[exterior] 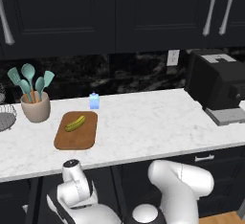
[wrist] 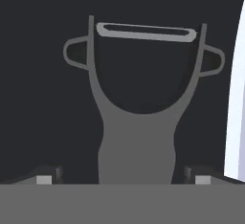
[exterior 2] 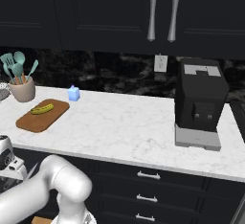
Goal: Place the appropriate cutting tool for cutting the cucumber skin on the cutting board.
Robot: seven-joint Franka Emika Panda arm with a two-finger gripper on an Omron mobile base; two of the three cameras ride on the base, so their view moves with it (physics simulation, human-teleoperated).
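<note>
Peeler (wrist: 136, 122), forked head pointing away from the hand, lies on a dark surface right between the gripper's (wrist: 122, 176) wide-open fingertips (wrist: 45, 176), its handle filling the gap, neither tip visibly touching it.

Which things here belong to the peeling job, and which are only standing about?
For the job:
dark-grey fork-headed peeler
yellow-green stubby cucumber
brown wooden cutting board
open gripper

Only standing about:
black coffee machine
beige utensil crock
small blue carton
</note>
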